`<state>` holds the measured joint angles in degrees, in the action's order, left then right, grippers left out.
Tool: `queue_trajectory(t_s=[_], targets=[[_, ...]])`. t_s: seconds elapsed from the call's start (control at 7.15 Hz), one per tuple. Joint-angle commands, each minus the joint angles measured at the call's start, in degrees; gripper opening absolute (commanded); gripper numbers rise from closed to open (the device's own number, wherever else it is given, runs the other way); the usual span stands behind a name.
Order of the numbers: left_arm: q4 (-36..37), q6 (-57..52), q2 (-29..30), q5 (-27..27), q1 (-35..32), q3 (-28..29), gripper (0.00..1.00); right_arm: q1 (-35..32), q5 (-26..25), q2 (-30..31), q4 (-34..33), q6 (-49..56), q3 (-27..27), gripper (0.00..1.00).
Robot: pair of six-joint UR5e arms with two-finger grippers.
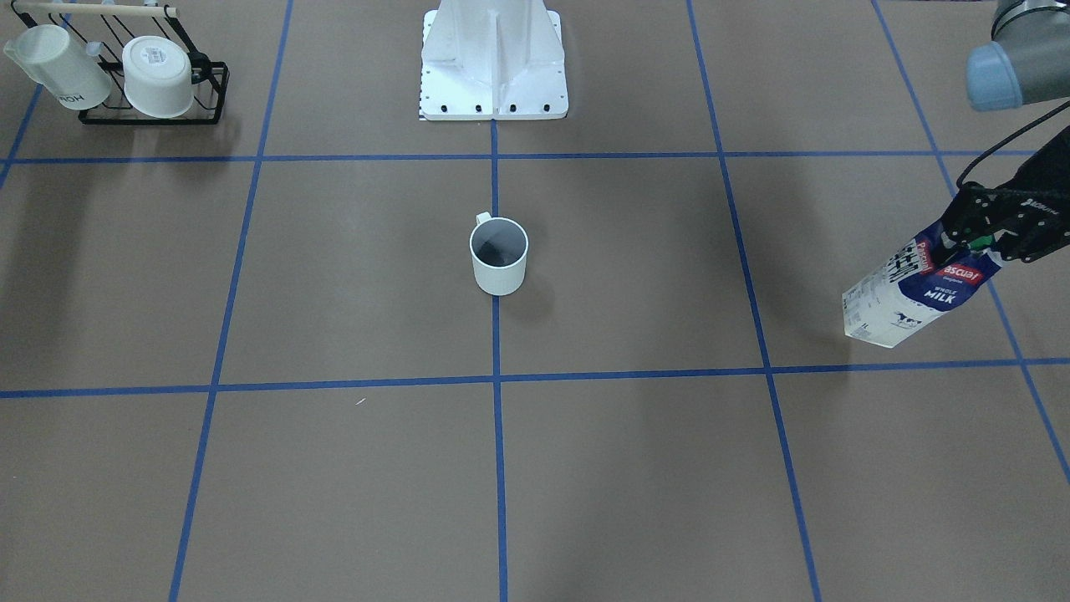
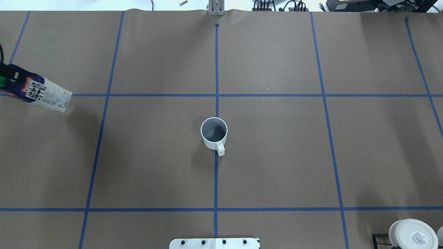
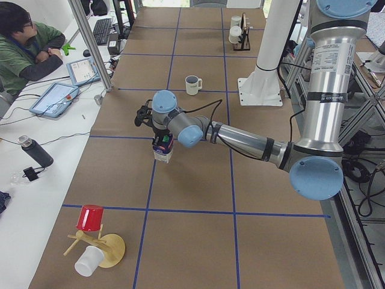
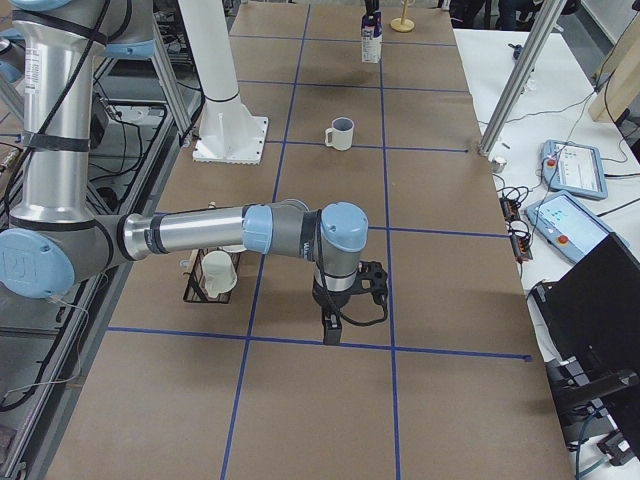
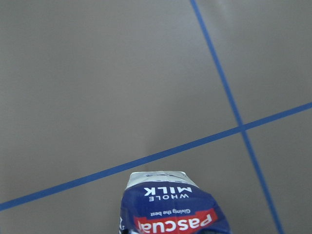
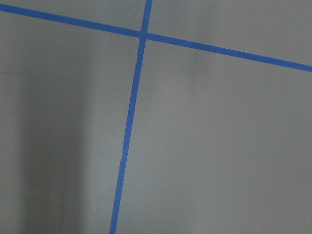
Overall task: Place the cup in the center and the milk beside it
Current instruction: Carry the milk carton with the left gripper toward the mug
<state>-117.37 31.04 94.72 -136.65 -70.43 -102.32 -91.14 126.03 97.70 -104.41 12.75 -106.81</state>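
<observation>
Brown paper tabletop (image 2: pixel 277 166), blue tape grid. You have the cup (image 2: pixel 214 133) standing upright in the center (image 2: pixel 242 148), right on the middle tape line, handle toward the robot, with nothing touching it. That half of the job reads as done.

The milk (image 1: pixel 915 293) is well apart from the cup, out at the robot's left end of the table. The left gripper (image 1: pixel 974 241) has it pinched at its blue top. Its shadow falls off to one side, so I judge it lifted clear of the paper (not certain from these angles).

Over on the right, the right gripper (image 4: pixel 332 330) hangs high over bare paper near the mug rack (image 4: pixel 212 275). You cannot tell whether its jaws are parted.

Left to do: carry the milk in across the grid, stand it just beside the cup, let go.
</observation>
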Motion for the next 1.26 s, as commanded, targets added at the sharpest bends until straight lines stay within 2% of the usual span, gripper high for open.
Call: queue_trajectory(t_s=[0.0, 0.14, 0.28, 0.56, 0.7, 0.84, 1.12], targets=[[0.12, 15.64, 4.06, 5.74, 9.29, -4.09, 0.0, 0.0, 0.09, 0.12, 0.0, 0.0, -0.07, 1.0], [0.38, 22.77, 7.47, 8.48, 14.05, -4.38, 0.0, 0.0, 0.09, 0.12, 0.0, 0.0, -0.07, 1.0], [4.39, 27.36, 11.24, 10.86, 17.75, -5.51, 0.0, 0.0, 0.09, 0.12, 0.0, 0.0, 0.02, 1.0], [24.01, 31.69, 20.63, 16.39, 23.47, -12.26, 0.0, 0.0, 0.09, 0.12, 0.0, 0.0, 0.02, 1.0], [29.77, 35.98, 25.21, 21.47, 28.9, -12.2, 0.0, 0.0, 0.18, 0.12, 0.0, -0.09, 0.02, 1.0], [31.83, 38.2, 28.39, 26.74, 34.0, -10.55, 0.0, 0.0, 0.18, 0.12, 0.0, -0.09, 0.02, 1.0], [31.94, 40.41, 30.0, 27.23, 36.15, -9.04, 0.0, 0.0, 0.18, 0.04, 0.0, -0.09, 0.02, 1.0]])
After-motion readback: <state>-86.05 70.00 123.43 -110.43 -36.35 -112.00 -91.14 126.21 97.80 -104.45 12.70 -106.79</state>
